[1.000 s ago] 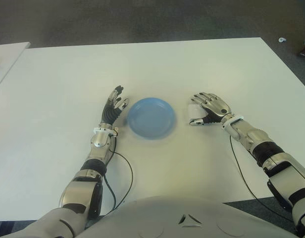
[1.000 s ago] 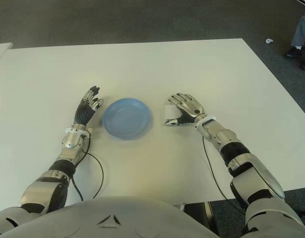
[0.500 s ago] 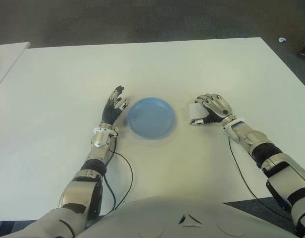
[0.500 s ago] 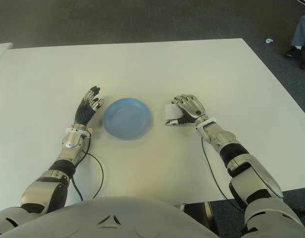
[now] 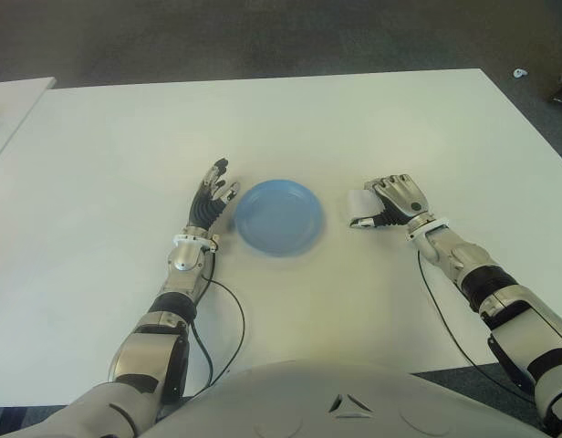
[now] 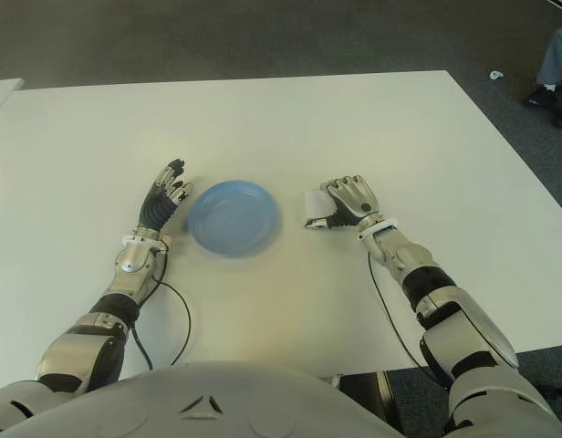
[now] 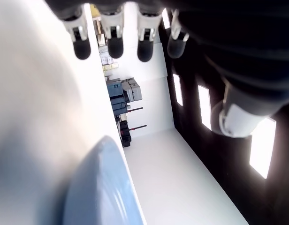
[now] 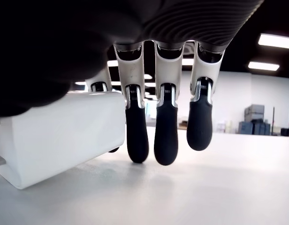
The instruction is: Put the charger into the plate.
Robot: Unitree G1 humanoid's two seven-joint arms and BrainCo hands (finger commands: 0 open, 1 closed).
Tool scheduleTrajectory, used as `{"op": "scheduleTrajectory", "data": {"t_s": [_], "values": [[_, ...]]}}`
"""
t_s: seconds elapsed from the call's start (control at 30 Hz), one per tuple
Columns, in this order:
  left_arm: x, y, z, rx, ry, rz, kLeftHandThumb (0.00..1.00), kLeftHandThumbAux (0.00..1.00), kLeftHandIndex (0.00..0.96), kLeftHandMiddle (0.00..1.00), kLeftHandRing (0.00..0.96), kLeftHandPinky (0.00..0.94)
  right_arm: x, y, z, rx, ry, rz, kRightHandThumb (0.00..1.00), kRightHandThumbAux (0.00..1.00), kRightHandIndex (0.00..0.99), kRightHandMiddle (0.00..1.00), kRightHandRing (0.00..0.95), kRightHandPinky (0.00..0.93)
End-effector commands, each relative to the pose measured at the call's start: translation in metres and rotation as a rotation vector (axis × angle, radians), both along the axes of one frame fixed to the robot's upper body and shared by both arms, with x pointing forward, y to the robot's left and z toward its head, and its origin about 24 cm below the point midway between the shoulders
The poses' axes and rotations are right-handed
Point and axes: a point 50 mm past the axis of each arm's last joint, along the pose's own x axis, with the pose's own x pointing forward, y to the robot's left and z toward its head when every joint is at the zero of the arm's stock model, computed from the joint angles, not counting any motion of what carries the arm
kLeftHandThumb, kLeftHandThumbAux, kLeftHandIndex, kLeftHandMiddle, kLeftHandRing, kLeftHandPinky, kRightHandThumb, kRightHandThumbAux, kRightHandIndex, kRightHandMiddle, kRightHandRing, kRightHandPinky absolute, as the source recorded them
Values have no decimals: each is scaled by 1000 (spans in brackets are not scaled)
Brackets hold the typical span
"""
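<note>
On the white counter (image 5: 372,119), the left hand (image 5: 211,196) shows just to the left of the round, shallow blue plate (image 5: 279,216), its dark-tipped fingers (image 7: 115,45) stretched out straight and released, holding nothing. The left wrist view shows those fingertips in a row above the counter, with the curved blue rim of the plate close alongside the palm; whether the hand touches the plate or the counter cannot be told. A thin black cable (image 5: 234,315) loops across the counter beside the left forearm.

The plate lies between the two hands and holds nothing.

To the right of the plate, apart from its rim, sits the small white block-shaped charger (image 5: 359,208) on the counter. The right hand (image 5: 393,199) is curled over it from the right side, palm down, with the charger showing at the hand's plate-facing edge. In the right wrist view the white charger body (image 8: 60,133) stands on the counter under the palm, one finger lying against its side, while three other dark-padded fingers (image 8: 165,138) hang bent beside it with their tips just above the surface. The hand is closing around the charger, but a firm clench is not plain, and the charger is not lifted.

At the far right edge, beyond the counter, a person's shoe and trouser leg (image 6: 553,64) show on the dark carpet floor (image 6: 263,36).
</note>
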Motion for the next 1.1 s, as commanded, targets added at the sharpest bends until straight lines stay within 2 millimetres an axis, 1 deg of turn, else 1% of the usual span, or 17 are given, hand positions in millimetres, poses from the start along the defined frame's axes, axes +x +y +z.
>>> {"op": "scheduleTrajectory", "data": {"t_s": [0.03,0.17,0.33,0.63,1.1], "values": [[-44,3,-42,12,205,8,0,539,63,85,25,0,-12,-6,-13,-8,104,-15,744,708,440,831,832,840],[-44,2,-42,7,199,7,0,543,68,89,27,0,-12,-6,-12,7,125,-16,745,708,440,841,842,854],[-44,1,-41,9,192,7,0,543,66,91,28,0,-13,-6,-10,30,149,-17,746,709,440,847,847,843],[-45,0,-42,-6,193,3,0,546,78,104,41,0,-15,-8,-7,81,197,-35,744,709,440,863,855,861],[-44,-2,-43,-5,209,3,0,542,70,91,24,0,-14,-10,-1,119,229,-59,741,709,440,861,854,858]]}}
